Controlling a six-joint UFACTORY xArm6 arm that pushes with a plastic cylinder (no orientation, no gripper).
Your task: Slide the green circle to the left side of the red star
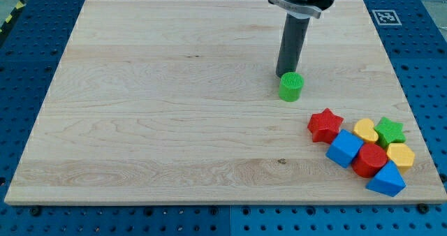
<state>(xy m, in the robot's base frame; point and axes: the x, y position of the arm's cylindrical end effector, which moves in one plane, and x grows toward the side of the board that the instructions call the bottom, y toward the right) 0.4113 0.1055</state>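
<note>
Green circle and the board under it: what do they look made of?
Green circle: probably moulded plastic, judging by its uniform saturated colour and ribbed side with a soft sheen. Board: pale wood, matte, with visible grain lines and plank seams. My tip touches the circle at its top-left side in the view.

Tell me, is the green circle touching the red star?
No, the green circle sits apart from the red star, up and toward the view's left.

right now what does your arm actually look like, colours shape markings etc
Only the end of my arm shows: a straight, dark grey cylindrical rod hanging from a wider dark collar with a pale metallic rim at the view's top. No cables or markings are visible on it. My tip sits just behind the green circle, toward the view's top.
</note>
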